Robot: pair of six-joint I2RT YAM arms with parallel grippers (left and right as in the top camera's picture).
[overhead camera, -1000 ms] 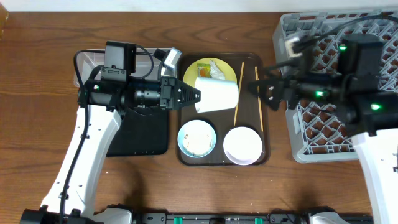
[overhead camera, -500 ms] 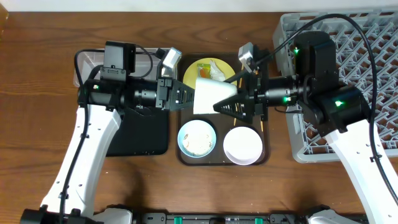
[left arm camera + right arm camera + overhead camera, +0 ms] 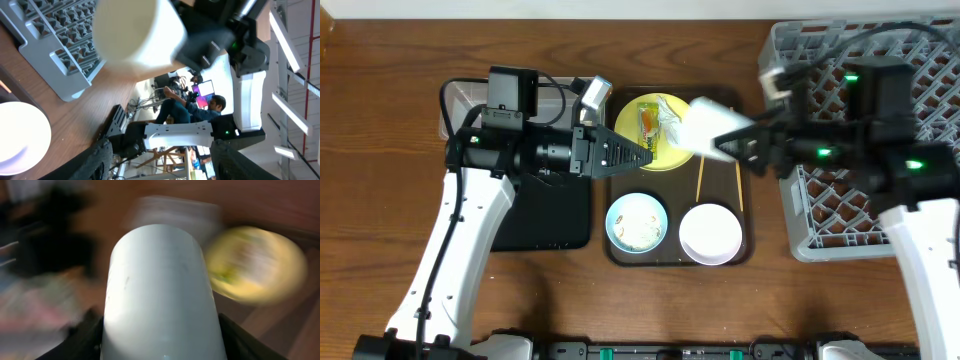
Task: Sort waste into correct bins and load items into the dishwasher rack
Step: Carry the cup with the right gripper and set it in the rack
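My right gripper point(image 3: 732, 140) is shut on the small white cup point(image 3: 705, 124), which hangs tilted above the back right of the brown serving tray. The right wrist view shows the cup point(image 3: 160, 295) filling the space between the fingers point(image 3: 80, 340). My left gripper point(image 3: 638, 155) is open and empty over the tray's left side, a short way left of the cup point(image 3: 135, 30). The pale yellow plate point(image 3: 655, 150) carries a green-and-orange wrapper point(image 3: 648, 122) and white scraps. The light blue bowl point(image 3: 637, 222) holds food bits, the white bowl point(image 3: 710, 232) sits beside it, and two chopsticks point(image 3: 700, 178) lie on the tray.
The grey dishwasher rack point(image 3: 920, 60) fills the right side, under my right arm. The clear tub point(image 3: 470, 100) sits at the back left and the black tray point(image 3: 545, 215) lies in front of it, both partly hidden by my left arm. The brown serving tray point(image 3: 752, 215) is in the middle.
The left gripper has opened and let go of the cup. The right gripper closed on it and has carried it to the right, toward the rack.
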